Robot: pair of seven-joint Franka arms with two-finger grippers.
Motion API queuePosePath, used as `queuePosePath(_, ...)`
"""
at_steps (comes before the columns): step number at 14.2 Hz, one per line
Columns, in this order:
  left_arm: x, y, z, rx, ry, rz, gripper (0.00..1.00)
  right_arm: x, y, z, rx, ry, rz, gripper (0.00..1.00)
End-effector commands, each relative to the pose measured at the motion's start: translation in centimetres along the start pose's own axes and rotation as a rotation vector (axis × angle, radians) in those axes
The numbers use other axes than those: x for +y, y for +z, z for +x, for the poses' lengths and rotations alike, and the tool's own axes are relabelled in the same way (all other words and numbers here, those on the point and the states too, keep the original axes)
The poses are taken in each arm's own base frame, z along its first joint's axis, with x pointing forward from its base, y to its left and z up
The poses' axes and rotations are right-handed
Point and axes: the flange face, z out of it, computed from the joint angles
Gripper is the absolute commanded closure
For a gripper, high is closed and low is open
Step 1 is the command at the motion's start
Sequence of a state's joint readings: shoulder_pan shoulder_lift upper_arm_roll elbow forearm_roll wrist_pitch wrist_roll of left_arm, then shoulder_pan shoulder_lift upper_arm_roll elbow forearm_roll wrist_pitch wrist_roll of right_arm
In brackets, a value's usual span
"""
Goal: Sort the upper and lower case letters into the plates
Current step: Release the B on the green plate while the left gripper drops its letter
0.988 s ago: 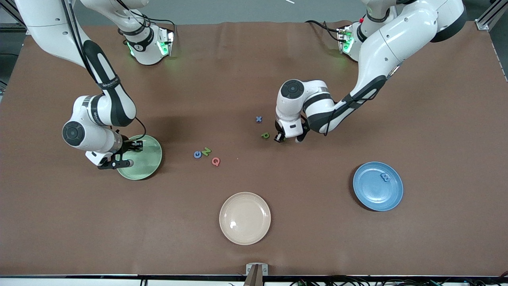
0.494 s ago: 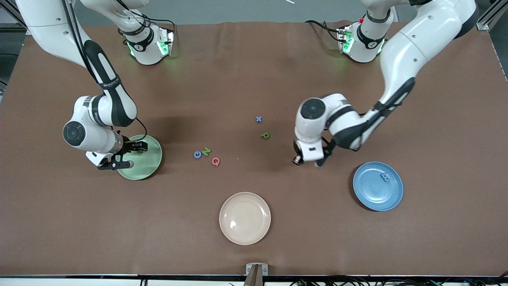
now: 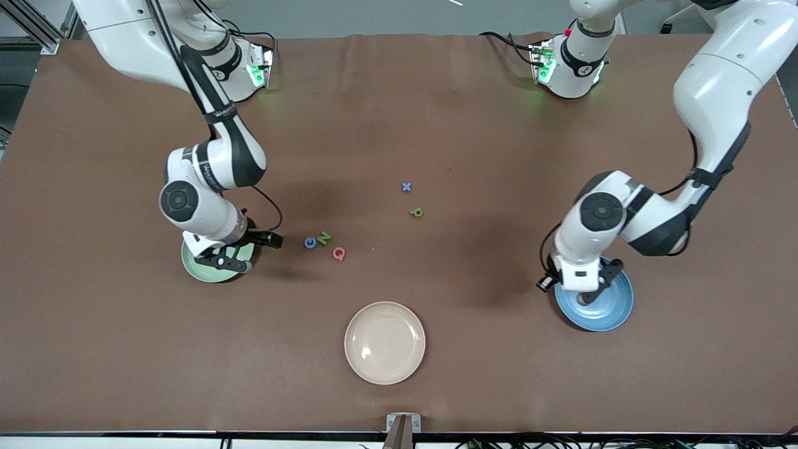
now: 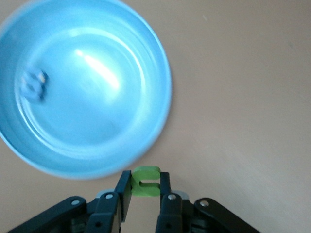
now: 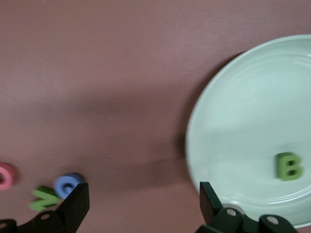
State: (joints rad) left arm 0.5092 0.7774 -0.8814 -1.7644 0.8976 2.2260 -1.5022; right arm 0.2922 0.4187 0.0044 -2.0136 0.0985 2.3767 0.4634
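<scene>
My left gripper [image 4: 146,191] is shut on a small green letter [image 4: 146,180] and hangs just over the rim of the blue plate [image 4: 82,87], which holds a blue letter [image 4: 33,85]. In the front view the left gripper [image 3: 581,292] covers part of the blue plate [image 3: 614,305]. My right gripper [image 5: 143,204] is open and holds nothing, over the table at the edge of the pale green plate [image 5: 252,126], where a green B [image 5: 289,166] lies. In the front view the right gripper [image 3: 249,252] hides part of the green plate [image 3: 209,271].
Loose letters lie mid-table: a blue one [image 3: 310,242], a green N [image 3: 324,237] and a pink Q [image 3: 338,253] beside the right gripper, then a blue x [image 3: 407,186] and a green p [image 3: 417,212]. A cream plate [image 3: 384,342] sits nearest the front camera.
The left arm carried the green letter from beside the green p to the blue plate's rim. The right gripper opened and moved off the green plate toward the loose letters.
</scene>
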Motion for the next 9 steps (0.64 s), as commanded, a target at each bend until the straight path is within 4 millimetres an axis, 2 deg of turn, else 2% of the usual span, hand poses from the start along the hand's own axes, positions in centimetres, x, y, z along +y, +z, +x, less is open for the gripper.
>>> queuePosePath(1, -2.1, -0.1, 2.3, -0.014, 0.099, 0.047, 0.99, -3.1, 2.7, 0.3, 0.026, 0.073, 0.018, 0.03)
queuePosePath(2, -2.9, 0.6, 2.4, -0.026, 0.128, 0.059, 0.99, -4.0, 3.4, 0.2, 0.035, 0.091, 0.022, 0.05)
queuePosePath(4, -4.3, 1.1, 3.6, -0.035, 0.140, 0.078, 0.97, -5.3, 4.2, -0.2, 0.034, 0.117, 0.021, 0.15)
queuePosePath(5, -4.9, 1.5, 3.6, -0.047, 0.148, 0.114, 0.90, -5.6, 4.3, -0.4, 0.035, 0.128, 0.021, 0.22)
queuePosePath(6, -5.3, 1.9, 3.4, -0.059, 0.151, 0.152, 0.73, -6.1, 4.4, -0.8, 0.036, 0.126, 0.021, 0.26)
queuePosePath(8, -5.8, 1.9, 3.5, -0.065, 0.144, 0.192, 0.13, -6.8, 4.6, -1.4, 0.042, 0.137, 0.024, 0.27)
queuePosePath(9, -6.2, 2.0, 3.4, -0.070, 0.148, 0.222, 0.00, -7.2, 5.0, -1.8, 0.045, 0.138, 0.025, 0.27)
